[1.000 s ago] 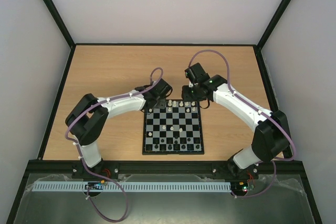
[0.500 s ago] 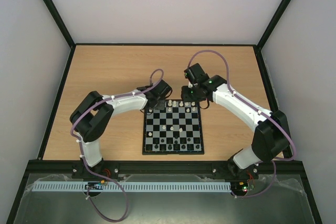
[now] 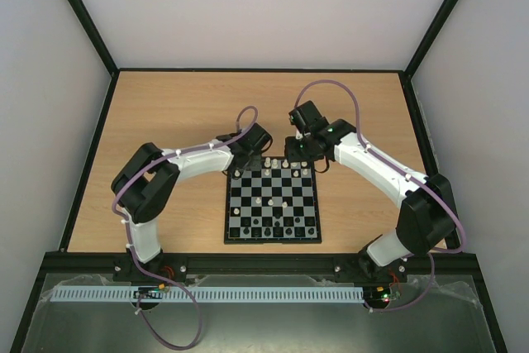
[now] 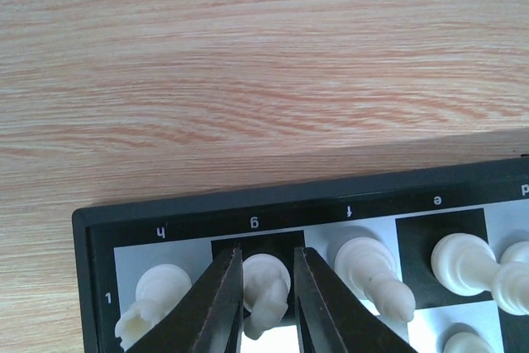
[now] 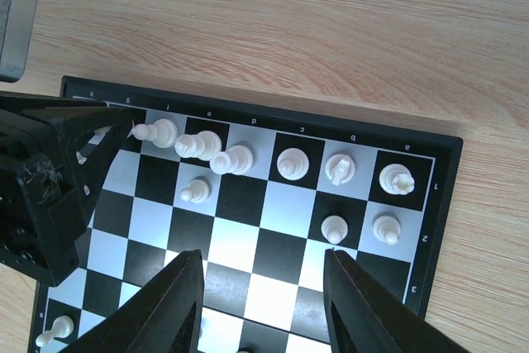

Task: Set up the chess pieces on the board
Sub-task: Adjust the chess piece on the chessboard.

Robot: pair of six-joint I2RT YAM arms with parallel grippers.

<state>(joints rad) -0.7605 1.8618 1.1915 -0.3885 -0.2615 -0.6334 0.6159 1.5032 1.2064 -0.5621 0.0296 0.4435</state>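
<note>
The board [image 3: 229,204] lies at the middle of the table, with cream-white pieces [image 3: 285,166] along its far rows and black pieces [image 3: 273,225] along the near rows. A few white pieces [image 3: 277,202] stand mid-board. My left gripper [image 4: 266,303] is at the far left corner, shut on a white knight [image 4: 266,283] that stands on the black g1 square. A white rook [image 4: 157,291] and a bishop [image 4: 368,266] stand on either side of it. My right gripper [image 5: 263,258] is open and empty, above the far half of the board [image 5: 248,109].
The two arms meet over the board's far edge [image 3: 273,157], and the left gripper's body shows in the right wrist view [image 5: 58,179]. Bare wooden table [image 3: 182,105] surrounds the board, with black frame rails [image 3: 83,163] and white walls at the sides.
The left arm's elbow has shifted right and forward, and its gripper has stayed at the board's far left corner. The right arm has barely moved.
</note>
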